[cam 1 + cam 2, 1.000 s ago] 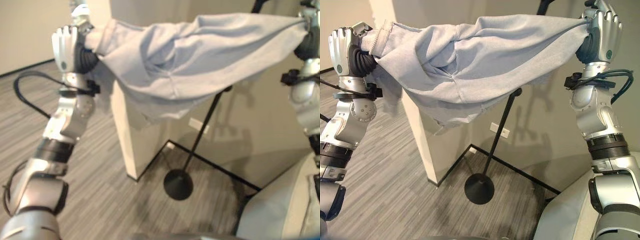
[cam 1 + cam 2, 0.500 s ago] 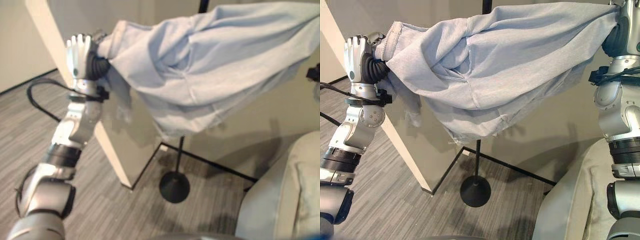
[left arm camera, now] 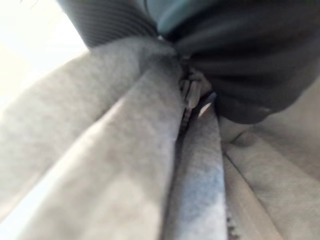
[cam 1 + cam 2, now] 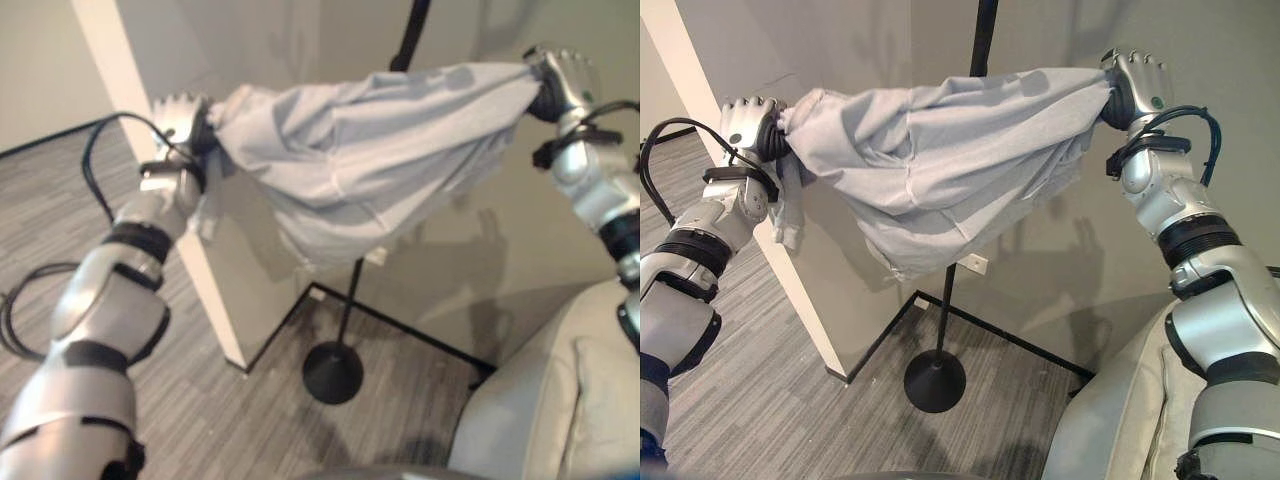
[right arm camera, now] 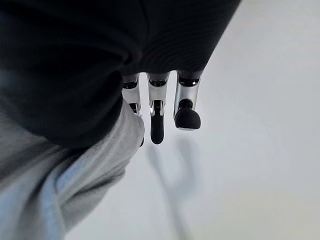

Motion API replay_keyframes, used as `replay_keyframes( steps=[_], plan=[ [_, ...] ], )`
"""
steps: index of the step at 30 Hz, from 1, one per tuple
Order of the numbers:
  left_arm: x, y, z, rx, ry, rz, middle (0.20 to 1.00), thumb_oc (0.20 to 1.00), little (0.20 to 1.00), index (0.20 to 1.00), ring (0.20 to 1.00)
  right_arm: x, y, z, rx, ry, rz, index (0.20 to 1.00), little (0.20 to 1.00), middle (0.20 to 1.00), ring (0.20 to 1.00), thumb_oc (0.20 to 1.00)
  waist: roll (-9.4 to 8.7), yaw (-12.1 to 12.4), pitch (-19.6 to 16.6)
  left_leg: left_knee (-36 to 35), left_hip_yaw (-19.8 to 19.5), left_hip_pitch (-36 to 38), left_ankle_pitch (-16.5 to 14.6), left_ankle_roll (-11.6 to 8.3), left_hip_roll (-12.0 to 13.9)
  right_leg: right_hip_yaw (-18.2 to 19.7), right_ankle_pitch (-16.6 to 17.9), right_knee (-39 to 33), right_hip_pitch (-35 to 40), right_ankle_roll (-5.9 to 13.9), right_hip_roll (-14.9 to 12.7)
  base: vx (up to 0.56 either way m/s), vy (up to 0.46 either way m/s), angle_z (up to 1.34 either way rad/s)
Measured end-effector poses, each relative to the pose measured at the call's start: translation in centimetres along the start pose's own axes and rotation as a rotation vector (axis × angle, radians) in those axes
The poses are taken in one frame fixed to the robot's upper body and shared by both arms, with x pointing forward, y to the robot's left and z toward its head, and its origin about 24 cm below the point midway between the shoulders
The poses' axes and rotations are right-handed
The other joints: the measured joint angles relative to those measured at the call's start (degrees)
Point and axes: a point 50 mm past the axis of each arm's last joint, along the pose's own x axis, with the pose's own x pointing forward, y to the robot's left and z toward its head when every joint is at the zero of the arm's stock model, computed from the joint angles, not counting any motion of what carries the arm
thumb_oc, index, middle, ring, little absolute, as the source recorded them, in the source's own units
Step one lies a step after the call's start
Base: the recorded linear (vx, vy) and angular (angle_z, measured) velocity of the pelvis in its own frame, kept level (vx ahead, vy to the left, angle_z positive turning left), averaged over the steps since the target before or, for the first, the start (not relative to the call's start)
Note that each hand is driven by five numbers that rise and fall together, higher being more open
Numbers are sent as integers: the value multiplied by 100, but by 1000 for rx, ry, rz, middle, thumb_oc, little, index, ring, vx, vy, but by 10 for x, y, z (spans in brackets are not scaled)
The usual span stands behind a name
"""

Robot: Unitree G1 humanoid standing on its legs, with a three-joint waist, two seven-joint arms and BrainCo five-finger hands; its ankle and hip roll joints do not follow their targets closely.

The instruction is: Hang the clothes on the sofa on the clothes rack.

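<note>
We see the grey garment [image 4: 940, 160] stretched level between our two raised hands, its long axis running from the left hand [image 4: 748, 125] to the right hand [image 4: 1135, 85]. Each hand clenches one end. The clothes rack's pole [image 4: 982, 35] stands just behind the cloth.

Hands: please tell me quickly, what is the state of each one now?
Left hand: closed on one end of the grey garment.
Right hand: closed on the garment's other end.
</note>
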Motion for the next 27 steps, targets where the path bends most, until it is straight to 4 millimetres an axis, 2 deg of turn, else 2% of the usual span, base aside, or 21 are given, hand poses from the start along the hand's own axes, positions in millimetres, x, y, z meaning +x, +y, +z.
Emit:
replay_keyframes(
  steps=[5,9,10,11,12,13,16,17,18,19,21,23,25,27],
  plan=[
    [-2,-10,10,-58,4,-38,200,200,200,200,200,-3,11,-5,45,57,51,200,200,200,200,200,5,19,-1,1,-89,-321,73,9,37,-54,26,1,-257,-45,50,-7,-57,9],
    [-14,-30,21,-185,20,-80,200,200,200,200,200,-15,26,-14,65,86,88,200,200,200,200,200,7,13,-2,3,-128,-346,74,8,75,-41,11,1,-248,-57,89,-6,-49,5],
    [-22,-41,23,-244,31,-100,200,200,200,200,200,-22,34,-16,89,97,103,200,200,200,200,200,8,14,-5,9,-129,-350,78,8,76,-42,8,2,-248,-61,93,-61,-49,3],
    [-40,-62,27,-341,58,-146,200,200,200,200,200,-36,51,-21,121,122,146,200,200,200,200,200,10,15,-9,-2,-125,-347,78,9,80,-39,-6,0,-246,-71,90,-1,-49,3],
    [-48,-73,29,-359,64,-183,200,200,200,200,200,-43,61,-22,130,134,177,200,200,200,200,200,10,11,-7,-5,-140,-353,79,8,79,-38,-19,0,-247,-86,93,-60,-38,2],
    [-67,-92,37,-446,80,-245,200,200,200,200,200,-59,82,-21,170,151,232,200,200,200,200,200,9,11,-6,-2,-131,-368,97,3,82,-47,-19,1,-258,-85,98,-1,-30,3],
    [-109,-126,56,-632,128,-355,200,200,200,200,200,-93,120,-10,260,170,332,200,200,200,200,200,39,12,5,-12,-137,-366,105,-7,93,-44,-24,0,-261,-92,108,0,0,0],
    [-120,-132,61,-699,150,-371,200,200,200,200,200,-102,129,-4,301,171,349,200,200,200,200,200,48,5,1,-12,-133,-350,106,-8,98,-41,-25,0,-248,-91,111,0,0,0],
    [-141,-143,72,-814,188,-411,200,200,200,200,200,-122,145,8,358,158,397,200,200,200,200,200,67,5,5,-22,-124,-325,107,-10,108,-33,-27,-1,-237,-92,118,9,-7,-5],
    [-151,-149,78,-873,213,-440,200,200,200,200,200,-129,154,19,389,147,424,200,200,200,200,200,113,-1,35,-41,-126,-313,128,-22,114,-24,-25,-1,-239,-96,127,14,-1,-4],
    [-157,-151,82,-940,246,-442,200,200,200,200,200,-133,156,23,420,153,413,200,200,200,200,200,173,4,29,-109,-92,-252,149,-1,121,-20,-27,-2,-209,-94,133,0,0,0],
    [-162,-153,79,-991,294,-435,1000,1000,1000,1000,1000,-138,160,27,437,161,407,200,200,200,200,200,262,2,40,-187,-82,-159,167,32,132,-19,-52,-3,-154,-86,149,0,0,0],
    [-164,-151,76,-1041,323,-413,1000,1000,1000,1000,1000,-142,162,33,463,157,403,200,200,200,200,200,302,1,40,-212,-78,-145,173,35,144,-18,-51,-3,-153,-91,153,2,7,-2],
    [-173,-153,70,-1104,376,-401,1000,1000,1000,1000,1000,-158,170,44,519,149,428,200,200,200,200,200,370,4,62,-212,-65,-90,178,29,171,-7,-57,-3,-110,-103,172,-2,10,-2]
  ],
)
